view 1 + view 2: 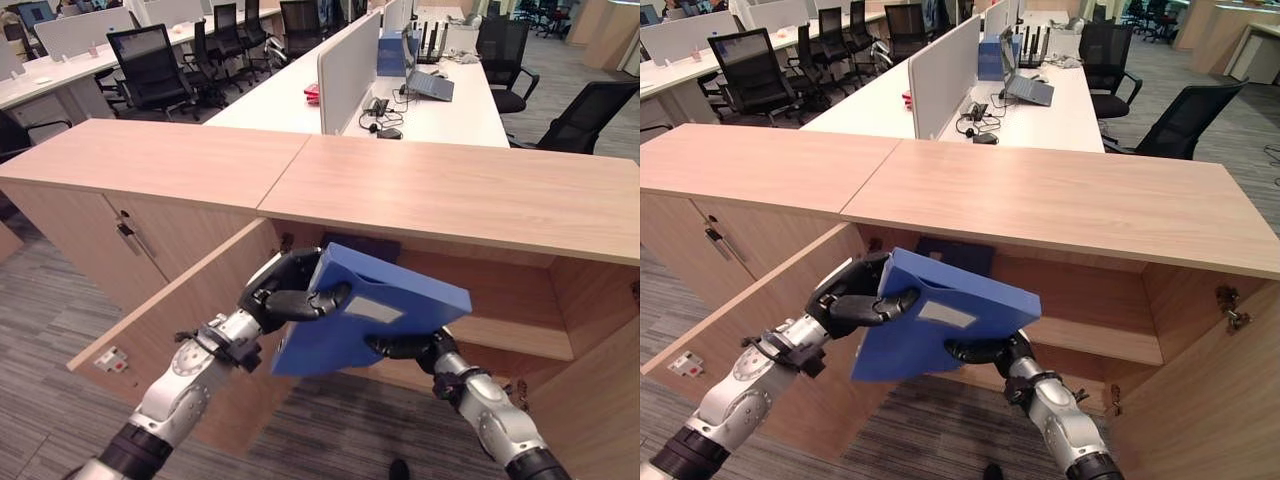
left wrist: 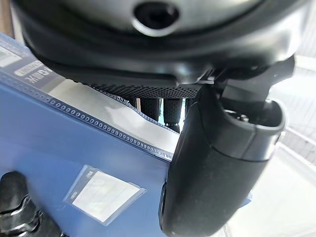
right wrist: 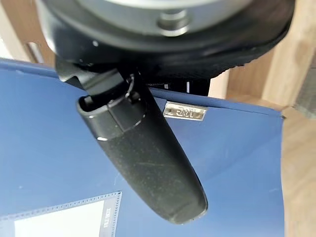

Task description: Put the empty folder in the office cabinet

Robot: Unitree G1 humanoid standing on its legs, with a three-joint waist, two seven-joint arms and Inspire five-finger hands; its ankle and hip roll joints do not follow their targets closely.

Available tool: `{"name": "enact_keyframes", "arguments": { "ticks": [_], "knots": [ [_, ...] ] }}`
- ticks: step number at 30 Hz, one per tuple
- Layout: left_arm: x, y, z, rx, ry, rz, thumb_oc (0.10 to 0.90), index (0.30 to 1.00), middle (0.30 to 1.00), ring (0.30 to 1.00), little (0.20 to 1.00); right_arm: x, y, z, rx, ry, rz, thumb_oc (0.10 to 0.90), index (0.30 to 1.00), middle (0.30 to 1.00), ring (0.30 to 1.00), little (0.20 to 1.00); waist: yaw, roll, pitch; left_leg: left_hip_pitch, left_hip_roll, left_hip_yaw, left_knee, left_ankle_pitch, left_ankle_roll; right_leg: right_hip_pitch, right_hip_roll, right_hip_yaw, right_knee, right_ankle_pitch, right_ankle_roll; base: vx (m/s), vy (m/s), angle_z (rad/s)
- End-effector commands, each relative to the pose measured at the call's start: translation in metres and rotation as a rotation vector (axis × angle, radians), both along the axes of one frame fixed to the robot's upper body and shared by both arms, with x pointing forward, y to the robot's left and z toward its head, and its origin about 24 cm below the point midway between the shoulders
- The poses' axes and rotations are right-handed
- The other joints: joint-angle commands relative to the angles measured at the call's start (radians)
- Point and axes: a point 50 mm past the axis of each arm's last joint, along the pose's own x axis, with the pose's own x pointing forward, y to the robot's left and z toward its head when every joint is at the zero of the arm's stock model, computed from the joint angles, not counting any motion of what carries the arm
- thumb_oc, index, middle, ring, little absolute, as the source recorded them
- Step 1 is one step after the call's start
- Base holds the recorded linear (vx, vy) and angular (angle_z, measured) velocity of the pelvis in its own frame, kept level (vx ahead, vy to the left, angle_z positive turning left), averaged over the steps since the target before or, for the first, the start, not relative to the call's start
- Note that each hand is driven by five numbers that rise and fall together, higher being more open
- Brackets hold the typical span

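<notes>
A blue folder [image 1: 370, 310] with a clear label pocket is held tilted in front of the open wooden office cabinet [image 1: 500, 300]. My left hand [image 1: 285, 292] grips its left edge, thumb [image 2: 217, 163] laid across the cover and fingers curled behind. My right hand [image 1: 410, 347] is closing on the folder's lower edge from beneath, its thumb [image 3: 143, 158] pressed on the blue cover [image 3: 237, 163]. The folder's far corner reaches toward the cabinet's upper shelf space. Another dark blue item [image 1: 360, 245] lies at the back of that compartment.
The cabinet's left door [image 1: 150, 330] hangs open toward me and the right door [image 1: 590, 400] swings out at the right. A closed cabinet [image 1: 120, 235] with a handle stands to the left. Desks, partitions and office chairs [image 1: 150, 65] fill the room behind.
</notes>
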Motion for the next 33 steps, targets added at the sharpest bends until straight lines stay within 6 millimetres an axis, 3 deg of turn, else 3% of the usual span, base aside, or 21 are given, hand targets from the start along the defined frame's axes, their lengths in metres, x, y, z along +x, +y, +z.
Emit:
{"name": "enact_keyframes", "arguments": {
  "ticks": [1,4,6,7,10,11,12,13,14,18,22,33],
  "knots": [
    [-0.010,-0.041,0.002,-0.038,-0.057,-0.190,0.400,0.300,0.300,0.300,0.300,0.034,0.069,0.134,0.658,-0.563,0.036,0.400,0.300,0.300,0.300,0.300,-0.020,-0.017,-0.049,-0.006,0.017,-0.064,-0.001,-0.082,0.005,0.062,-0.060,-0.020,0.008,-0.101,0.046,0.00,0.000,0.00],
    [-0.009,-0.034,0.001,-0.048,-0.053,-0.129,0.400,0.300,0.300,0.300,0.300,0.032,0.067,0.128,0.704,-0.530,-0.017,0.400,0.300,0.300,0.300,0.300,-0.020,-0.018,-0.048,-0.005,0.017,-0.065,-0.001,-0.083,0.006,0.062,-0.059,-0.019,0.008,-0.102,0.045,0.00,0.000,0.00],
    [-0.010,-0.028,-0.004,-0.044,-0.034,-0.088,0.464,0.396,0.396,0.396,0.396,0.027,0.065,0.124,0.758,-0.506,-0.059,0.400,0.300,0.300,0.300,0.300,-0.023,-0.019,-0.050,-0.005,0.017,-0.066,-0.001,-0.085,0.006,0.062,-0.059,-0.020,0.008,-0.103,0.045,0.00,0.000,0.00],
    [-0.012,-0.021,-0.009,-0.028,-0.014,-0.052,0.518,0.476,0.476,0.476,0.476,0.024,0.059,0.120,0.800,-0.492,-0.119,0.400,0.300,0.300,0.300,0.300,-0.026,-0.018,-0.052,-0.005,0.017,-0.067,-0.001,-0.085,0.007,0.061,-0.059,-0.019,0.008,-0.103,0.044,0.00,0.000,0.00],
    [-0.014,-0.017,-0.015,-0.033,0.011,-0.019,0.551,0.526,0.526,0.526,0.526,0.019,0.053,0.126,0.865,-0.522,-0.178,0.400,0.300,0.300,0.300,0.300,-0.031,-0.017,-0.054,-0.005,0.017,-0.068,-0.001,-0.087,0.007,0.061,-0.058,-0.019,0.008,-0.104,0.045,0.00,0.000,0.00],
    [-0.015,-0.015,-0.018,-0.028,0.025,-0.006,0.635,0.653,0.653,0.653,0.653,0.018,0.051,0.128,0.905,-0.523,-0.211,0.400,0.300,0.300,0.300,0.300,-0.035,-0.018,-0.056,-0.004,0.017,-0.069,-0.001,-0.088,0.007,0.061,-0.058,-0.018,0.008,-0.105,0.045,0.03,0.023,0.01],
    [-0.017,-0.012,-0.025,-0.026,0.053,0.027,0.758,0.836,0.836,0.836,0.836,0.016,0.046,0.136,0.966,-0.553,-0.272,0.400,0.300,0.300,0.300,0.300,-0.041,-0.016,-0.058,-0.002,0.017,-0.068,-0.001,-0.091,0.009,0.060,-0.057,-0.016,0.008,-0.105,0.045,0.00,0.000,0.00],
    [-0.017,-0.011,-0.025,-0.024,0.053,0.027,0.758,0.836,0.836,0.836,0.836,0.016,0.046,0.137,0.967,-0.552,-0.274,0.400,0.300,0.300,0.300,0.300,-0.041,-0.017,-0.058,-0.002,0.017,-0.068,-0.001,-0.091,0.009,0.060,-0.057,-0.017,0.008,-0.105,0.045,0.00,0.000,0.00],
    [-0.018,-0.011,-0.027,-0.026,0.066,0.035,0.800,0.900,0.900,0.900,0.900,0.014,0.043,0.141,0.984,-0.568,-0.296,0.400,0.300,0.300,0.300,0.300,-0.043,-0.017,-0.057,-0.001,0.017,-0.068,-0.001,-0.091,0.009,0.061,-0.057,-0.016,0.008,-0.105,0.044,0.00,0.000,0.00],
    [-0.024,-0.009,-0.047,-0.037,0.149,0.073,0.800,0.900,0.900,0.900,0.900,0.006,0.023,0.160,1.043,-0.667,-0.444,0.400,0.300,0.300,0.300,0.300,-0.060,-0.014,-0.057,0.001,0.017,-0.068,-0.001,-0.095,0.013,0.059,-0.056,-0.011,0.008,-0.107,0.043,0.00,0.000,0.00],
    [-0.026,-0.008,-0.059,-0.037,0.202,0.103,0.800,0.900,0.900,0.900,0.900,0.005,0.016,0.160,1.039,-0.670,-0.502,0.400,0.300,0.300,0.300,0.300,-0.068,-0.012,-0.057,0.000,0.019,-0.066,-0.001,-0.095,0.015,0.056,-0.056,-0.007,0.008,-0.106,0.043,0.00,0.000,0.00],
    [-0.034,0.008,-0.099,-0.046,0.375,0.285,0.800,0.900,0.900,0.900,0.900,0.009,0.004,0.131,0.981,-0.576,-0.560,0.400,0.300,0.300,0.300,0.300,-0.079,-0.018,-0.052,-0.001,0.021,-0.061,-0.001,-0.092,0.020,0.049,-0.054,0.001,0.008,-0.102,0.039,0.00,0.001,-0.06]
  ]
}}
